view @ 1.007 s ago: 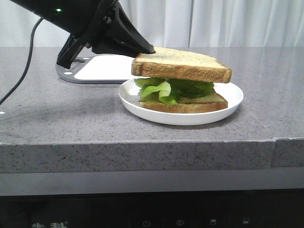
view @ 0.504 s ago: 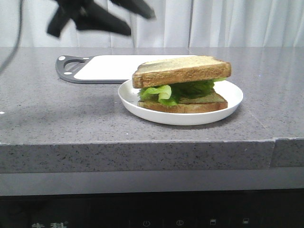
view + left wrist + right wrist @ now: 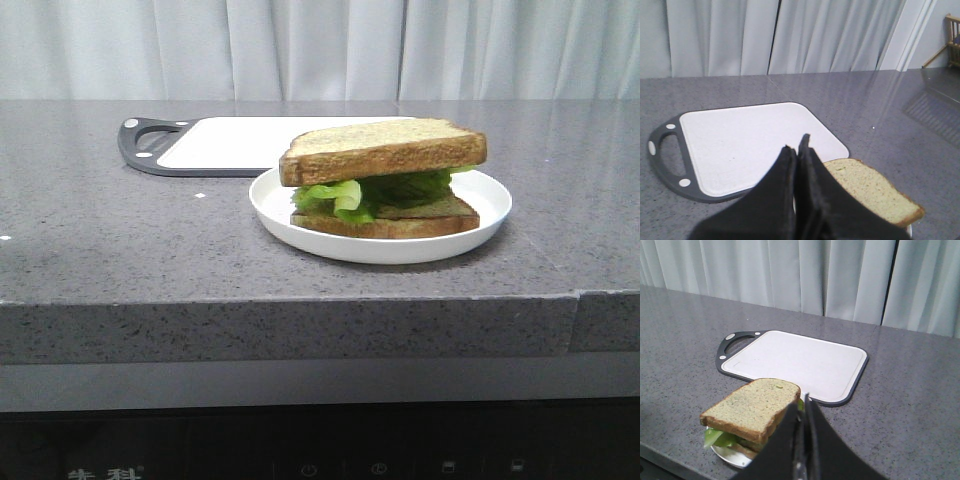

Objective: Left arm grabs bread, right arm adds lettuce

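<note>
The bread (image 3: 383,148) lies as the top slice of a sandwich on a white plate (image 3: 490,205). Under it the green lettuce (image 3: 340,195) sticks out, over a thinner bottom slice (image 3: 400,222). No gripper shows in the front view. In the left wrist view my left gripper (image 3: 796,150) is shut and empty, above the table, with the bread (image 3: 870,190) below and to one side of it. In the right wrist view my right gripper (image 3: 802,407) is shut and empty, high above the sandwich; the bread (image 3: 752,407) and lettuce (image 3: 720,438) show beside its fingers.
A white cutting board with a dark grey handle rim (image 3: 145,150) lies flat behind the plate; it also shows in the left wrist view (image 3: 750,145) and the right wrist view (image 3: 795,360). The grey stone counter (image 3: 120,240) ends in a front edge. Curtains hang behind.
The left gripper let go of the bread, which settled onto the lettuce. The arm rose up and to the left and has left the front view.
</note>
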### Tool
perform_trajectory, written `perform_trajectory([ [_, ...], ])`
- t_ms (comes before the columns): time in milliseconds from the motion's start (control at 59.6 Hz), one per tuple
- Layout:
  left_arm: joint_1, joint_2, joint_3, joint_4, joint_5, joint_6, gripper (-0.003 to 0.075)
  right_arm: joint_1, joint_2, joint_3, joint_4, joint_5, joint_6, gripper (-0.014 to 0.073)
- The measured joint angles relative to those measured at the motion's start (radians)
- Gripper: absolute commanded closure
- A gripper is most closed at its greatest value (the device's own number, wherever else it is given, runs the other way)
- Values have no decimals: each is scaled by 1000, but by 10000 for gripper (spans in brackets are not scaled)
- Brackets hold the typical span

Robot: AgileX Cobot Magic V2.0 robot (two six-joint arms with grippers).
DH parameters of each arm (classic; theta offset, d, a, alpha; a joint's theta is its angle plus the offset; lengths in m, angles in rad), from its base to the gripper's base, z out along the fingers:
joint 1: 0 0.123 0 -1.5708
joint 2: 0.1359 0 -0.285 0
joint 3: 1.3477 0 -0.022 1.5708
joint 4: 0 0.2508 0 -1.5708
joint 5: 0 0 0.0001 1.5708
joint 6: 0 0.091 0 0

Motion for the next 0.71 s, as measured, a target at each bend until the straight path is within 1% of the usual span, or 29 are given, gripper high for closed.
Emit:
perform_trajectory([
  [201, 1, -261, 220, 57, -21, 0, 741, 0, -196, 139, 0, 3, 6, 649],
  [319, 1, -374, 331, 90, -25, 0, 741, 0, -273, 176, 0, 32, 22, 619],
  [386, 1, -429, 379, 104, -27, 0, 741, 0, -291, 184, 0, 54, 24, 618],
  [520, 1, -492, 401, 110, -42, 0, 741, 0, -297, 186, 0, 63, 26, 618],
  [705, 1, -506, 401, 110, -59, 0, 741, 0, -297, 186, 0, 64, 27, 618],
])
